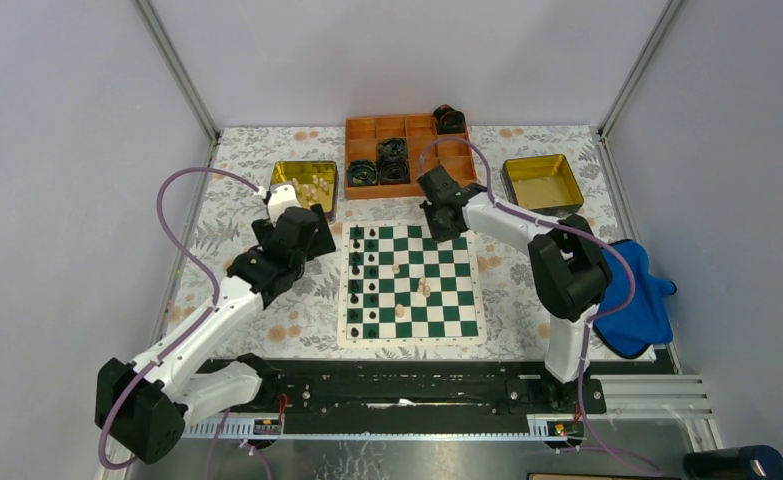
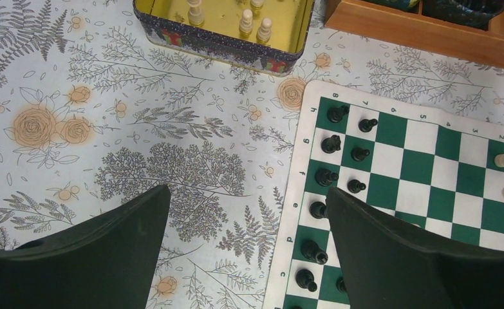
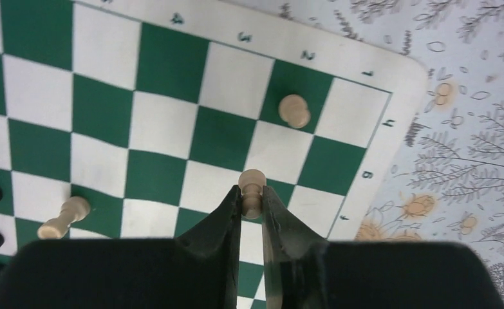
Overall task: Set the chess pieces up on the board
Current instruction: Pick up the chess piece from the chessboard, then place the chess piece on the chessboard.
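Right gripper (image 3: pixel 252 201) clamped on 1 cream pawn (image 3: pixel 252 179), head showing above the fingertips, over the board (image 3: pixel 172 64) near its numbered border; 1 upright cream piece (image 3: pixel 294 110) close by; 1 upright cream piece (image 3: pixel 62 219) farther off; left gripper (image 2: pixel 246 193) spread wide, holding nothing, above the tablecloth (image 2: pixel 107 129) beside the black pieces (image 2: pixel 331 143) ranked along the board edge; spare cream pieces (image 2: pixel 246 22) in the tin (image 2: pixel 217 45).

The board (image 1: pixel 445 272) is a smooth, matt printed mat. The cream pawn (image 3: pixel 252 183) looks like pale wood. The tin (image 2: pixel 217 45) is shiny metal, and the table cover (image 2: pixel 107 96) is matt.
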